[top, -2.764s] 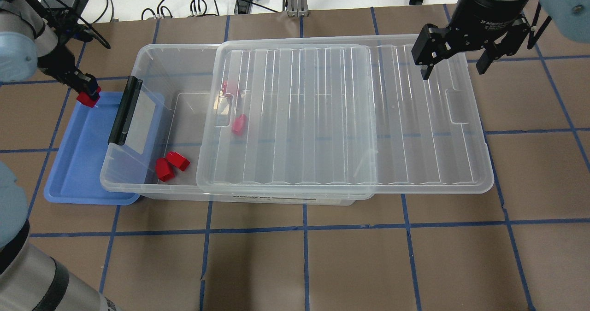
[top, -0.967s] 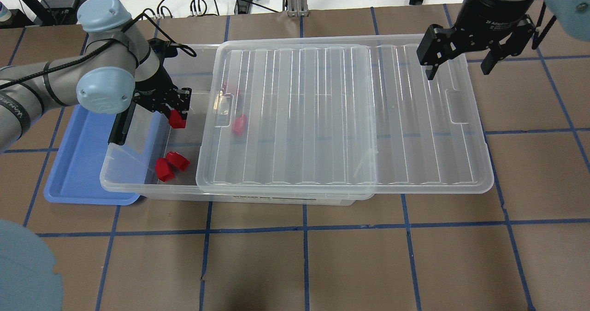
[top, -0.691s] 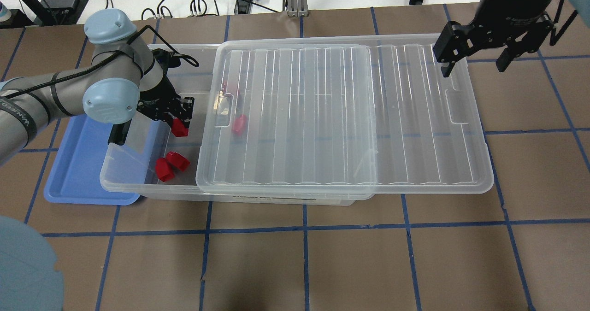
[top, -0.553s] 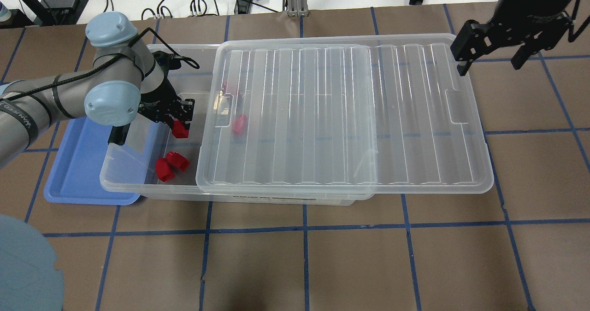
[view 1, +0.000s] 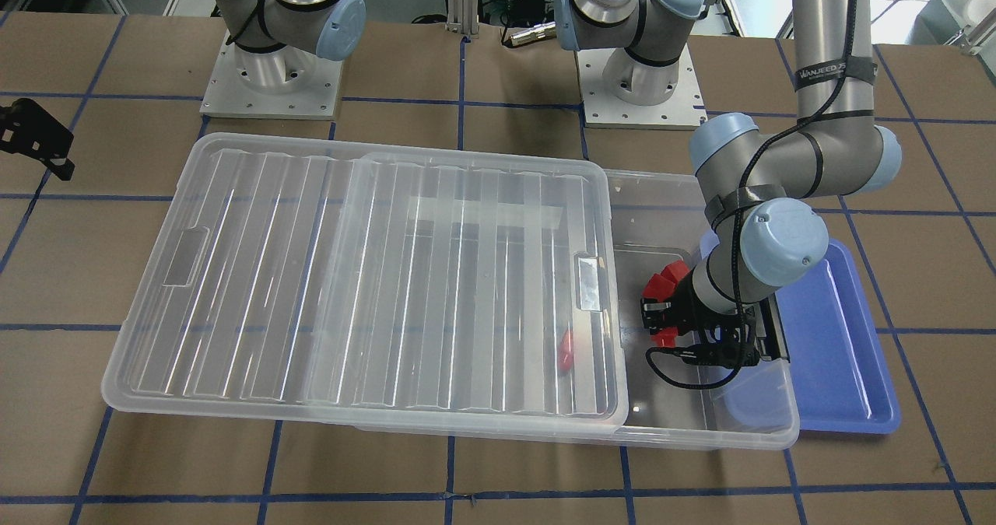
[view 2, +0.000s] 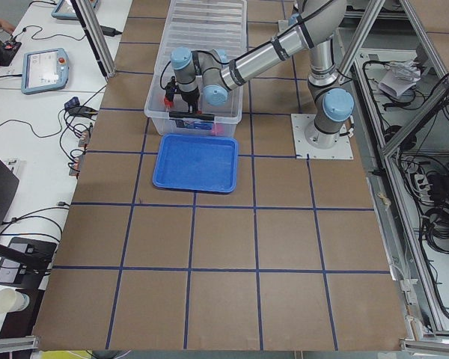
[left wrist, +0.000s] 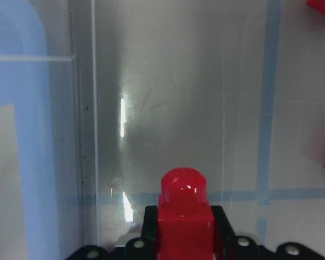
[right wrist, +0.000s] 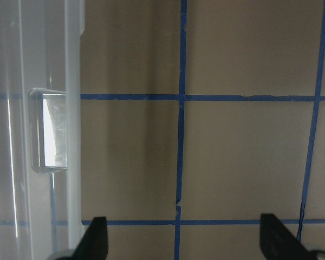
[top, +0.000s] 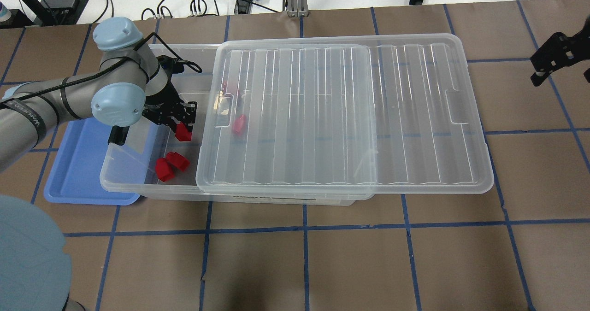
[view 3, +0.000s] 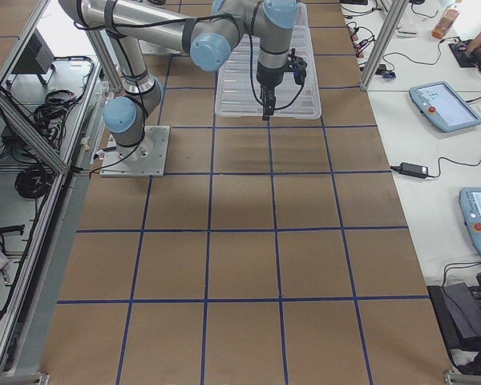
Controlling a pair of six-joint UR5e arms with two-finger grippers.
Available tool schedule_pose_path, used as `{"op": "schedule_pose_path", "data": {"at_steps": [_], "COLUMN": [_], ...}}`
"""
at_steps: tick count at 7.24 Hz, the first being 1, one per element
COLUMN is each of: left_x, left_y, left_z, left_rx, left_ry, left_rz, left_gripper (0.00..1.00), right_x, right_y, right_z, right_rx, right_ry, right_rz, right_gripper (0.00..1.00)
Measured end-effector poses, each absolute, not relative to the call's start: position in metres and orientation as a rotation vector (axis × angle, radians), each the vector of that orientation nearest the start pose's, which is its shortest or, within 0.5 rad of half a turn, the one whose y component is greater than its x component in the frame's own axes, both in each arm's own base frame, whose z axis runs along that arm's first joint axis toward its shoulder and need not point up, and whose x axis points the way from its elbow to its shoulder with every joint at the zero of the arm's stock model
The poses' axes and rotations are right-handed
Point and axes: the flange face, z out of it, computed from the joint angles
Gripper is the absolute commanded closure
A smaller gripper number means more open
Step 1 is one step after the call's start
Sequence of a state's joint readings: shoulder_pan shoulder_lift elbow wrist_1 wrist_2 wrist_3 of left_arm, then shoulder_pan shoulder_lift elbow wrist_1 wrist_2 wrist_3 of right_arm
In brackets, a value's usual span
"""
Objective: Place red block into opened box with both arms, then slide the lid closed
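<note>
My left gripper (top: 183, 127) is shut on a red block (top: 183, 134) inside the open left end of the clear box (top: 152, 189). The left wrist view shows that block (left wrist: 184, 216) pinched between the fingers, a little above the box floor. Two more red blocks (top: 170, 166) lie in the box near its front wall. Others show faintly under the clear lid (top: 341, 113), which covers most of the box and overhangs its right end. My right gripper (top: 564, 69) hangs open over bare table to the right of the lid, its fingers (right wrist: 95, 238) wide apart.
A blue tray (top: 78, 163) lies against the box's left end, partly under my left arm. The box's black latch bar (top: 117, 136) is mostly hidden by that arm. Cables run along the far table edge. Brown table with blue tape lines surrounds the box.
My left gripper carried the red block from over the blue tray into the box's open end. My right gripper moved right, from above the lid's far corner to beyond the lid's end.
</note>
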State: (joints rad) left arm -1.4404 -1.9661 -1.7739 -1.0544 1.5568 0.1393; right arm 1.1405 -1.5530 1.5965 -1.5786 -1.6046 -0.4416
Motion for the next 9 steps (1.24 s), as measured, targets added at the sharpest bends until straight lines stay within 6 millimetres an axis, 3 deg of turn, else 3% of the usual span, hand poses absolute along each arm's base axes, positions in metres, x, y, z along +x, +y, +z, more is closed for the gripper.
{"op": "schedule_pose_path", "data": {"at_steps": [2,4,6,7,9], "left_x": [-0.065,-0.075,-0.095,-0.115,-0.139], "left_y": [-0.604,-0.613,-0.608,-0.597,-0.567], "left_z": [0.259,0.320,0.397,0.435,0.484], "left_rx": [-0.005,0.009,0.059,0.107,0.175], "left_ry": [3.156,3.152,3.147,3.141,3.128], "left_rz": [0.072,0.082,0.069,0.014,-0.068], "left_gripper": [0.00,0.00,0.00,0.00,0.00], "right_x": [-0.092,-0.091,-0.076,-0.055,-0.012], "right_y": [-0.499,-0.502,-0.507,-0.511,-0.517], "right_z": [0.418,0.365,0.349,0.348,0.347], "right_rx": [-0.011,-0.019,-0.057,-0.092,-0.119], "right_ry": [3.152,3.153,3.153,3.158,3.158], "right_rz": [0.110,0.109,0.120,0.112,0.096], "right_gripper": [0.00,0.00,0.00,0.00,0.00]}}
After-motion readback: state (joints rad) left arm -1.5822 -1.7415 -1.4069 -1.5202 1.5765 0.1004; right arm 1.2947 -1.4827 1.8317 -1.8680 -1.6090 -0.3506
